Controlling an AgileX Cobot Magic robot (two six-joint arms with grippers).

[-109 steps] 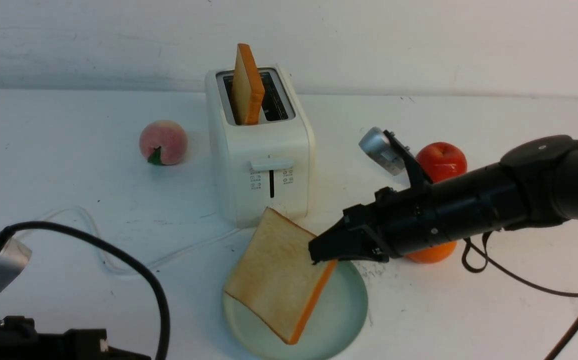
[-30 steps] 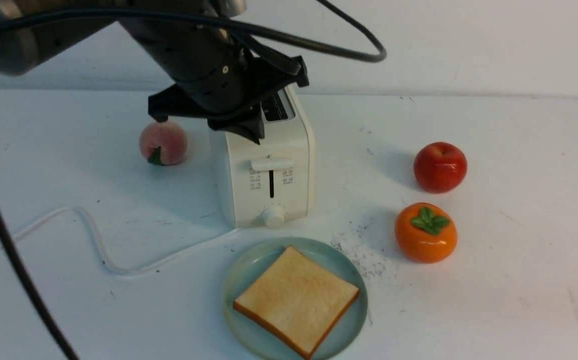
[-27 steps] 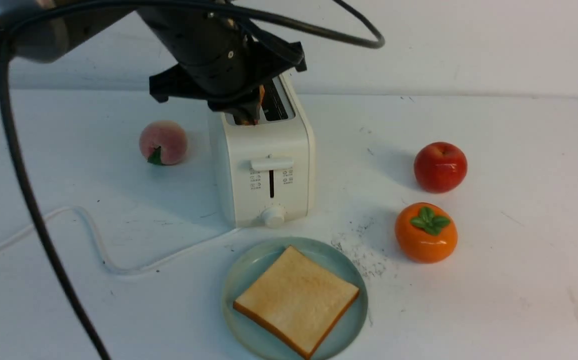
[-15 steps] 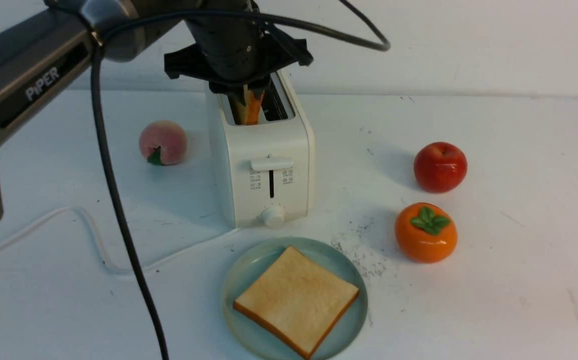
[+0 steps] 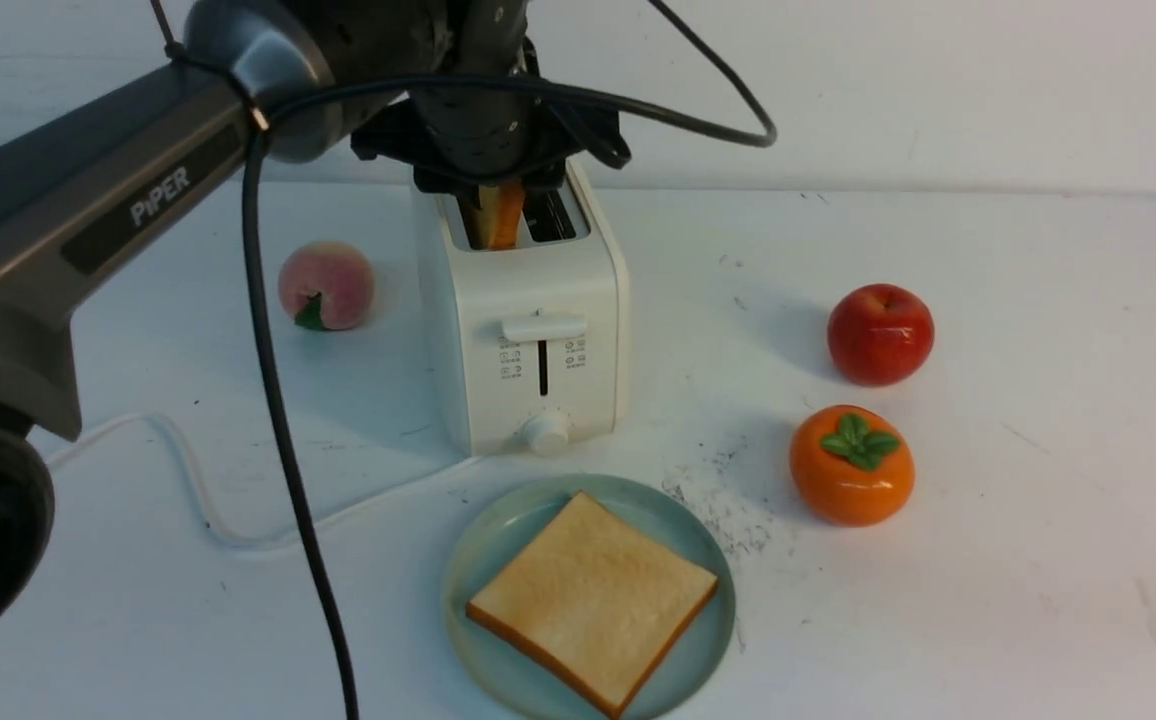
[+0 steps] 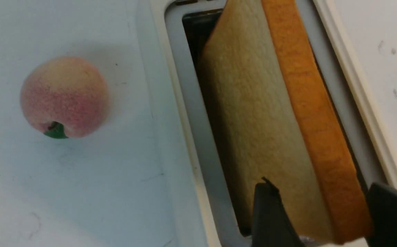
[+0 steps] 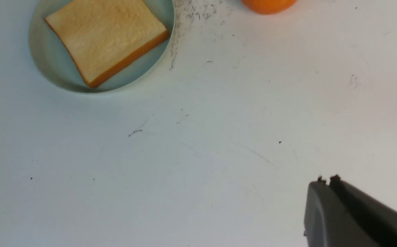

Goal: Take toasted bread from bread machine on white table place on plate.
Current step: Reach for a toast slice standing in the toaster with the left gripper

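Note:
One slice of toasted bread (image 5: 593, 598) lies flat on the pale blue-green plate (image 5: 475, 545), in front of the bread machine (image 5: 528, 330) on the white table (image 5: 1018, 560). The plate and slice also show in the right wrist view (image 7: 105, 36). The other slice (image 5: 499, 212) stands tilted in the toaster's left slot (image 6: 253, 113). My left gripper (image 6: 318, 187) hangs over that slot, open, with the slice's near end between its jaws. My right gripper (image 7: 325, 179) is shut and empty over bare table, out of the front view.
A peach (image 5: 326, 285) lies left of the toaster. A red apple (image 5: 880, 333) and an orange persimmon (image 5: 851, 465) sit to the right. The toaster's white cord (image 5: 188, 470) loops across the left. The left arm's black cable (image 5: 288, 450) hangs in front.
The slice my right gripper held over the plate now lies flat, and that arm has left the front view. My left gripper has swung over the toaster and has its jaws around the standing slice.

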